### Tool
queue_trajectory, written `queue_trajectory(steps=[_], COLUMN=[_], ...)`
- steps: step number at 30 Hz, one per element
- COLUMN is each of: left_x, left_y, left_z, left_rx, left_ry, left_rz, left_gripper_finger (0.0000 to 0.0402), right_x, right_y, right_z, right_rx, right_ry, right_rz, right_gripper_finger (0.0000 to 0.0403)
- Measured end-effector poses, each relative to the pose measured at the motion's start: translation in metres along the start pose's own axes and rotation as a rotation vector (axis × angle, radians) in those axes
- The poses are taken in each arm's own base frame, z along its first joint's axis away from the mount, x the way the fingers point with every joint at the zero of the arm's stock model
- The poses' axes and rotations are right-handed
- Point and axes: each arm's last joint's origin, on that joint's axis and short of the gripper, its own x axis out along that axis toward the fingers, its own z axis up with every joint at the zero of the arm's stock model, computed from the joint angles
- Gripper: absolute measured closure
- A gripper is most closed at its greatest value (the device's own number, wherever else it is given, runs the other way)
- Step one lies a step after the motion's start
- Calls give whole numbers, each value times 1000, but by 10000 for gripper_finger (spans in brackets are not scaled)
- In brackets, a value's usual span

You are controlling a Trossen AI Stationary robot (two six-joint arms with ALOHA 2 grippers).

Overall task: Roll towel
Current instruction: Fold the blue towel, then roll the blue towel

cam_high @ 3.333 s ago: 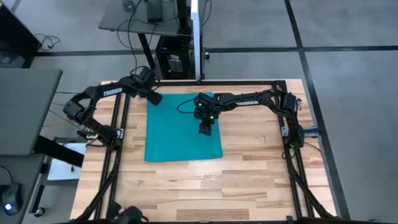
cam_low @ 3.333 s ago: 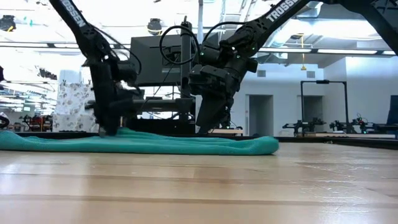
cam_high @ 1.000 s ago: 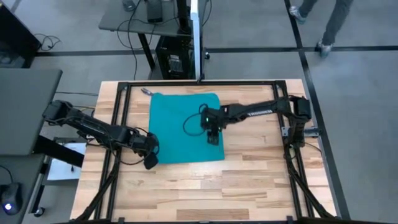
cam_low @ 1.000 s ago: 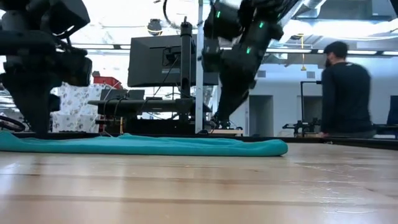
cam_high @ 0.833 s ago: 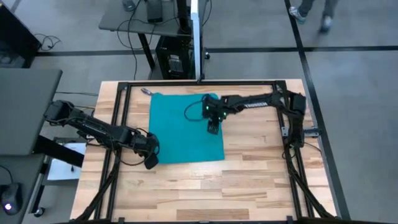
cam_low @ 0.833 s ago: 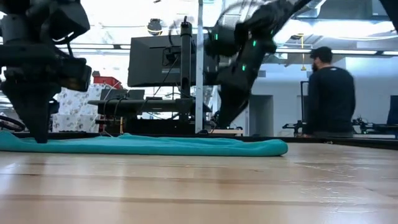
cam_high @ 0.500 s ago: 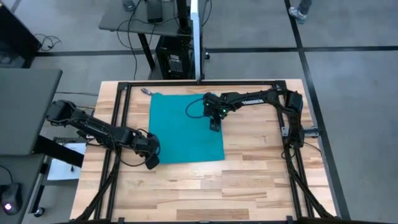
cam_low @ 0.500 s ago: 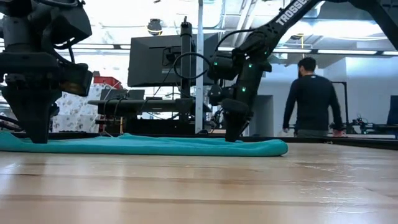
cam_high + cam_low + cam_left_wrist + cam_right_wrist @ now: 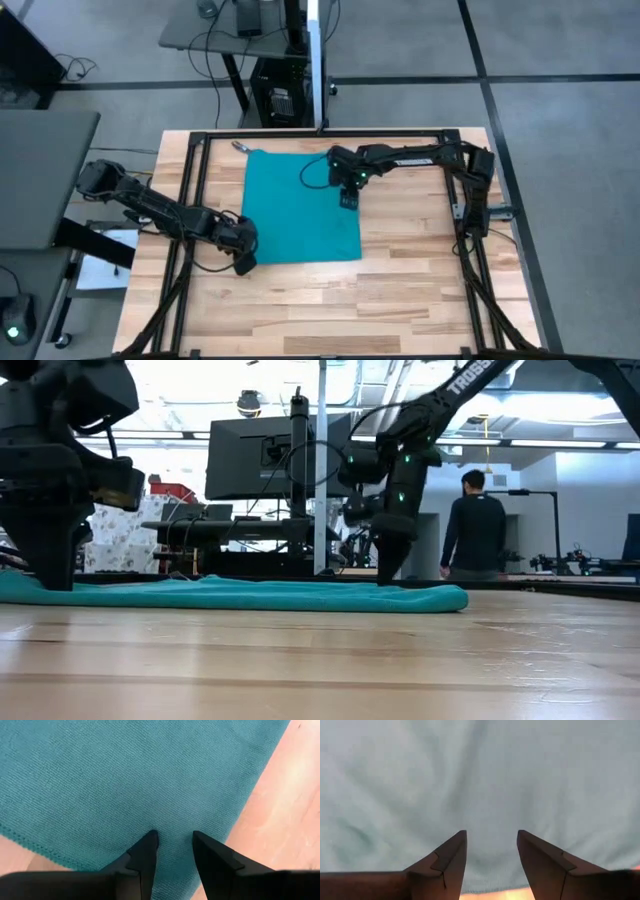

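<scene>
On the wooden table (image 9: 400,290) the towel (image 9: 298,208) lies spread flat, a teal rectangle between my two arms, its far edge close to the black frame (image 9: 320,134) that runs around the tabletop. My left gripper (image 9: 243,262) is down at the towel's near left corner; from my left wrist I see my two dark fingers (image 9: 142,855) parted with a narrow gap between them, tips resting on or just above the cloth near its stitched edge, bare wood on either side of that corner. Nothing is pinched between them. My right gripper (image 9: 348,200) sits over the towel's right side, close to its right edge and toward the far half; from that wrist my fingers (image 9: 447,856) stand apart as well, pointing down at the fabric, with a thin strip of wood showing at the cloth's edge, and they hold nothing. Seen level across the table, the towel (image 9: 240,595) is a low flat band with a slightly thicker right end, both grippers standing on it or just over it; I cannot tell which. Behind the table a person (image 9: 476,530) in dark clothes stands in the room, near a monitor (image 9: 262,458) on a stand.
</scene>
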Motion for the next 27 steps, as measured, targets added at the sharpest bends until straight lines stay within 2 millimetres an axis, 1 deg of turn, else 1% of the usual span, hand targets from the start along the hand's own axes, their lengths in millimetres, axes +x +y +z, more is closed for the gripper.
queue_trajectory(steps=[3,5,7,9,11,13,15,16,19,20,23,25,27], left_x=[-1,-1,-2,-4,-9,-19,-33,-41,-63,-69,-76,-76,-73], left_y=[-4,-7,-8,-7,-5,-6,-11,-15,-26,-30,-41,-48,-57], left_z=[6,12,18,24,30,36,43,47,54,54,47,37,26], left_rx=[-3,-1,48,107,156,228,311,345,430,452,503,520,539], left_ry=[-53,-105,-165,-175,-140,-98,-75,-75,-61,-59,-43,-24,4], left_rz=[-41,-75,-87,-89,-76,-53,-31,-25,3,2,-10,-19,-27], left_gripper_finger=[291,291,291,290,286,279,267,260,236,228,206,198,195], right_x=[-26,-36,-43,-53,-64,-78,-93,-104,-127,-132,-138,-139,-135], right_y=[7,10,13,16,22,32,48,56,83,93,130,160,193], right_z=[11,19,28,37,43,45,47,48,38,33,14,0,-17], right_rx=[0,-12,-17,-26,-62,-119,-182,-202,-239,-239,-208,-209,-246], right_ry=[-86,-150,-225,-279,-270,-235,-218,-226,-190,-172,-114,-82,-71], right_rz=[-4,-7,-10,-10,-6,5,22,30,70,84,128,167,173], right_gripper_finger=[235,235,235,235,234,229,218,212,185,175,148,139,136])
